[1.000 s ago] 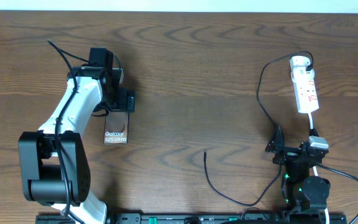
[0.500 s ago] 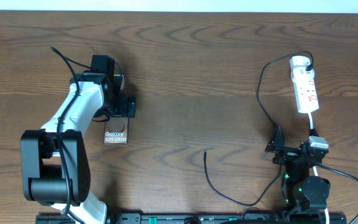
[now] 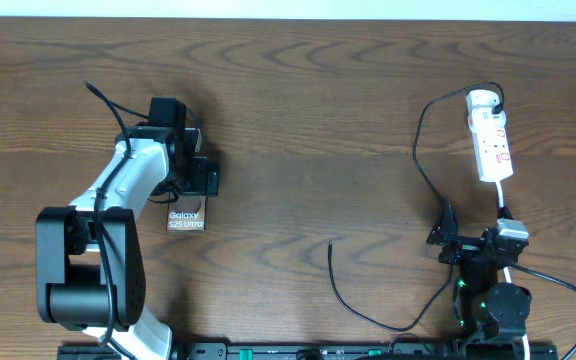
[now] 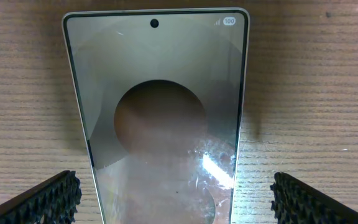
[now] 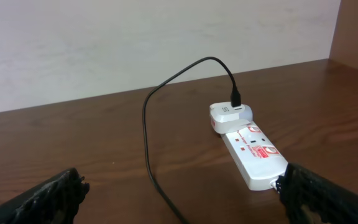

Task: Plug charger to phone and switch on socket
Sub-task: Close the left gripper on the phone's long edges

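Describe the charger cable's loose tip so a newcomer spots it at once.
Find the white power strip at the far right of the table. The thin black cable plugged in at its far end loops down past the right arm and along the near edge. Its loose tip lies on bare wood near the table's middle, joined to nothing.
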Available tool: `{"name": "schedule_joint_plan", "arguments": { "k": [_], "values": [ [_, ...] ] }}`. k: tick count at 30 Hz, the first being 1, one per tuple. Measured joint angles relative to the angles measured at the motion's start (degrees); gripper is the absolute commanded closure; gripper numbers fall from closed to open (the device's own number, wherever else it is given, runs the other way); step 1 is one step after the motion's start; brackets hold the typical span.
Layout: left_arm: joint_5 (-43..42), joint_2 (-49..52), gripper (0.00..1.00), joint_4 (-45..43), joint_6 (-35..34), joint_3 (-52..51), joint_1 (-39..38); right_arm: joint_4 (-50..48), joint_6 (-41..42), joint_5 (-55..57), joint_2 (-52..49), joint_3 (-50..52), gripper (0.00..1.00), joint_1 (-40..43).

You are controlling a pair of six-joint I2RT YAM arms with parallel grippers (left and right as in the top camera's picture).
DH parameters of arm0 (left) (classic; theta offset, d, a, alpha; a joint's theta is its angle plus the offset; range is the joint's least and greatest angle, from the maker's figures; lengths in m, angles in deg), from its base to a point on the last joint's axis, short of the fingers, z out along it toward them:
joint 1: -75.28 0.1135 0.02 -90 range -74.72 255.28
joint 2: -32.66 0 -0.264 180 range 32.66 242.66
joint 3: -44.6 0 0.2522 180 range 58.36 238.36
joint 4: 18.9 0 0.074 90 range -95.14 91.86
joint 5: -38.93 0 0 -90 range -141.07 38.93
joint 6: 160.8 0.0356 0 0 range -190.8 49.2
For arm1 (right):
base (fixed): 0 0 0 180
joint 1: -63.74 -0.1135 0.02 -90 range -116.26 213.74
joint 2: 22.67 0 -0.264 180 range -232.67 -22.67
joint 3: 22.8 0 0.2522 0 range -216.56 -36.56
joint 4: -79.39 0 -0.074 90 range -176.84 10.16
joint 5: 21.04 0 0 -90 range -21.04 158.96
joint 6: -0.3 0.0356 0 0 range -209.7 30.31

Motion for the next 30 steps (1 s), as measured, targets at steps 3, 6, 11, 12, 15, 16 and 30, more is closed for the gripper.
{"name": "schedule_joint_plan", "arguments": {
  "k": [3,6,11,12,15,16,30],
  "values": [
    [0.0,0.0,0.03,-0.4,0.0,0.0,0.0,0.0,0.0,0.0,0.0,0.0,0.01,0.0],
    [0.4,0.0,0.04,-1.6,0.0,-0.4,0.0,0.0,0.0,0.0,0.0,0.0,0.01,0.0],
    [0.9,0.0,0.04,-3.1,0.0,-2.7,0.0,0.0,0.0,0.0,0.0,0.0,0.01,0.0],
    [1.0,0.0,0.04,-3.1,0.0,-3.0,0.0,0.0,0.0,0.0,0.0,0.0,0.01,0.0],
    [1.1,0.0,0.03,-3.3,0.0,-3.1,0.0,0.0,0.0,0.0,0.0,0.0,0.01,0.0],
    [1.1,0.0,0.04,-3.4,0.0,-3.1,0.0,0.0,0.0,0.0,0.0,0.0,0.01,0.0],
    [1.3,0.0,0.04,-4.5,0.0,-4.1,0.0,0.0,0.0,0.0,0.0,0.0,0.01,0.0]
  ]
}}
